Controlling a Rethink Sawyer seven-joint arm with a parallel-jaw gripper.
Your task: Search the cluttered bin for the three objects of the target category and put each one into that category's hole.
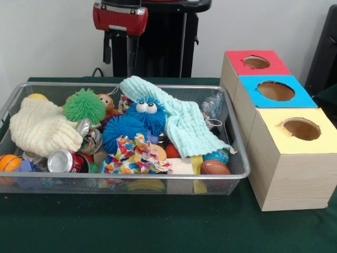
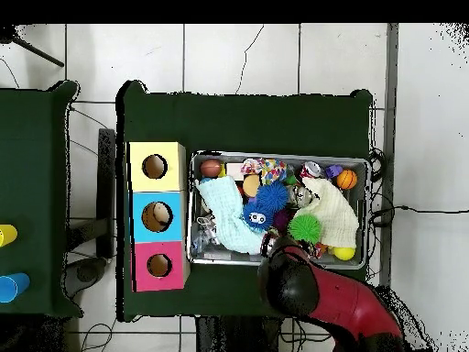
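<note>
The silver wire-mesh bin (image 1: 239, 158) stands on the green table and also shows in the overhead view (image 2: 369, 211). A brown monkey (image 1: 107, 102) peeks out at the bin's back, between a green spiky ball (image 1: 84, 105) and a fuzzy blue ball with googly eyes (image 1: 147, 113). No tiger or duck shows. The red-surrounded hole (image 1: 256, 62) tops the farthest wooden box and also shows in the overhead view (image 2: 158, 266). My arm's red and black end (image 1: 120, 18) hangs above the bin's robot-side edge, as the overhead view (image 2: 282, 268) also shows. The gripper is fully open.
The bin also holds a cream knitted cloth (image 1: 42, 126), a mint cloth (image 1: 179, 118), a blue spiky ball (image 1: 118, 133), a patterned cloth (image 1: 134, 155), a can (image 1: 63, 161), a yellow ball (image 1: 37, 96) and a brown football (image 1: 215, 167). Blue-surrounded (image 1: 275, 90) and yellow-surrounded (image 1: 301, 128) holes top the nearer boxes.
</note>
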